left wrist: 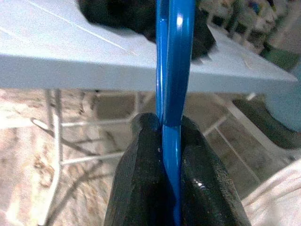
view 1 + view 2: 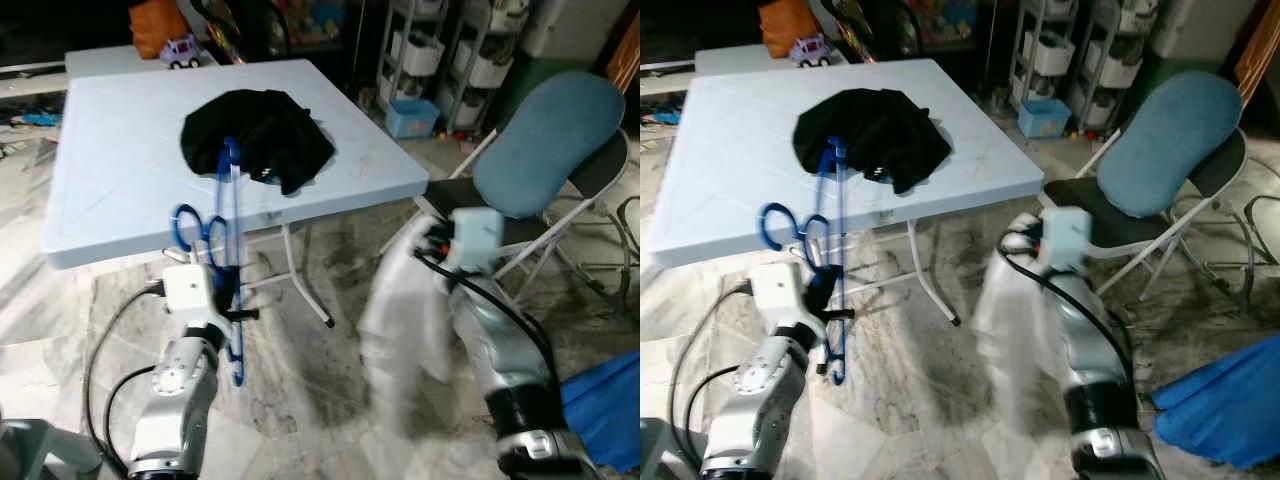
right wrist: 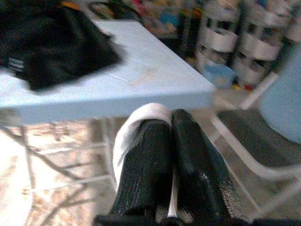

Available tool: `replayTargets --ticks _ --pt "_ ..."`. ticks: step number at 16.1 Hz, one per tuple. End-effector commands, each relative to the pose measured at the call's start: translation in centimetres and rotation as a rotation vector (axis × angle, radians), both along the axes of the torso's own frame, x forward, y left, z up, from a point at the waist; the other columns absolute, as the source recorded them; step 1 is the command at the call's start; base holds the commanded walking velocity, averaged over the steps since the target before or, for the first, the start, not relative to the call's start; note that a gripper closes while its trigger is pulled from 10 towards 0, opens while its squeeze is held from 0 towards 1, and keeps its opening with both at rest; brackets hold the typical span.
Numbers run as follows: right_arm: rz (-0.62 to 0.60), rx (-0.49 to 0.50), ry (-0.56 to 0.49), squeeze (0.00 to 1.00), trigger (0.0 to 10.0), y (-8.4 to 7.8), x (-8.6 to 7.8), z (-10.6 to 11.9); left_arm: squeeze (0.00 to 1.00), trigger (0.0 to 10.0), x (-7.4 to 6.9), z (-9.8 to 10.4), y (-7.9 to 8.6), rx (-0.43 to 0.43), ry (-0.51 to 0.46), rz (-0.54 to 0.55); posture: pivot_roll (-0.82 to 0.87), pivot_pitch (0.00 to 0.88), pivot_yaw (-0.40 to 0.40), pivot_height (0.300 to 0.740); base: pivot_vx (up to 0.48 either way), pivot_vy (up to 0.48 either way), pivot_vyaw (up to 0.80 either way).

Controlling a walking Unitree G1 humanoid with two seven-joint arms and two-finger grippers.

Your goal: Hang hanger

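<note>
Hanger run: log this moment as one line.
left gripper shut on blue hanger | right gripper shut on white garment | black garment on table

I see a pale blue folding counter (image 2: 120,190) on a grey marbled floor (image 2: 300,400), a folding chair (image 2: 550,140) with a blue back to its right, and white shelf racks (image 2: 440,60) full of tubs behind in the dark.

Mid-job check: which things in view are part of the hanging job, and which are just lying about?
In the job:
- blue hanger, clamped in the left gripper
- white garment, pinched in the right gripper

Lying about:
- black garment on the table
- blue folding chair
- toy car
- blue cloth on the floor
</note>
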State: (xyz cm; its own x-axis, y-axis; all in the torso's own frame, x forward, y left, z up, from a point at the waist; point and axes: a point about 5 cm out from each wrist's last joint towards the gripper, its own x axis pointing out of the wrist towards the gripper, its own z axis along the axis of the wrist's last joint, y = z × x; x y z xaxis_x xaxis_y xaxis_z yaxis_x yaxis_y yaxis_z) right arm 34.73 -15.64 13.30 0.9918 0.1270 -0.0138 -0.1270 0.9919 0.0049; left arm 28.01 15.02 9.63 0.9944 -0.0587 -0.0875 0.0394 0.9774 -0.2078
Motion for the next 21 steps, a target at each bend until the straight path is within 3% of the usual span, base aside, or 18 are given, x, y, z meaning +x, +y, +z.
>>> replayTargets --ticks 1,4,6,11,16,21 --pt "0.017 -0.005 -0.025 0.00 10.0 0.3 0.6 0.8 0.00 10.0 0.0 0.4 -0.1 0.005 -0.019 0.000 0.05 0.000 -0.115 0.740 0.000 0.000 0.00" --pt "0.025 0.011 -0.025 0.00 10.0 0.8 1.0 0.5 0.00 10.0 0.1 0.5 -0.1 0.031 -0.025 -0.004 0.06 0.000 -0.079 0.740 0.000 0.000 0.00" --pt "0.022 0.027 -0.028 0.00 10.0 1.1 1.0 0.1 0.00 10.0 0.1 0.4 0.4 0.016 -0.019 0.018 0.03 0.000 -0.014 0.740 0.000 0.000 0.00" --pt "-0.053 0.058 -0.036 0.00 10.0 -0.4 0.5 -0.6 0.00 10.0 -0.1 1.0 1.2 -0.040 -0.032 0.018 0.00 0.000 0.064 0.740 0.000 0.000 0.00" --pt "-0.111 0.078 -0.012 0.00 10.0 -1.5 0.2 -1.5 0.00 10.0 0.2 0.5 0.7 -0.052 -0.001 0.014 -0.02 0.000 0.075 0.740 0.000 0.000 0.00" --pt "-0.066 0.079 -0.046 0.00 10.0 -0.8 -0.2 -0.8 0.00 10.0 0.0 1.7 0.5 -0.031 -0.042 0.008 -0.02 0.000 0.067 0.740 0.000 0.000 0.00"
